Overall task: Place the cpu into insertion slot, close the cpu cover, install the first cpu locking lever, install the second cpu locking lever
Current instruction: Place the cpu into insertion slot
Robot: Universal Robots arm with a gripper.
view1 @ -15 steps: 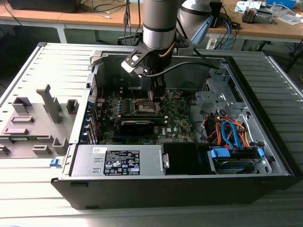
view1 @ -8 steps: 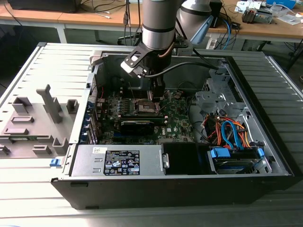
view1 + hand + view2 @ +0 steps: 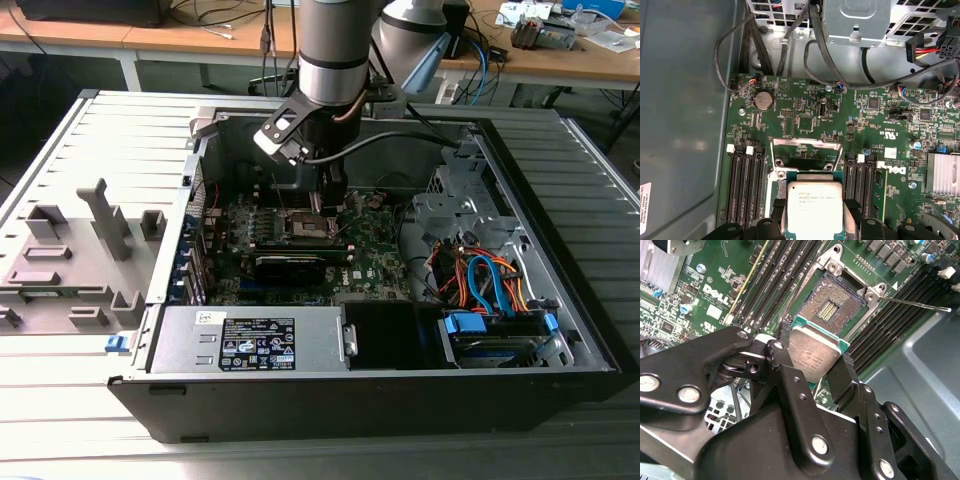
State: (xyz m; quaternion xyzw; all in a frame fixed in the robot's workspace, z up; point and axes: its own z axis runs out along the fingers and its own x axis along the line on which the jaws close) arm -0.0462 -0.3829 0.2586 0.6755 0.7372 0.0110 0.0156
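cpu (image 3: 812, 357) silvery, gripped, over open dark insertion slot (image 3: 832, 305).

Arm's tool (image 3: 327, 192) just above the insertion slot (image 3: 305, 226) (inside the open computer case (image 3: 380, 402)).

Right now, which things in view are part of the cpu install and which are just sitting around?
In the job:
cpu, held by the gripper, jaws shut on it
insertion slot, empty
cpu cover, open
locking lever

Just lying about:
memory slots
coin cell
long black card
power supply
drive cables
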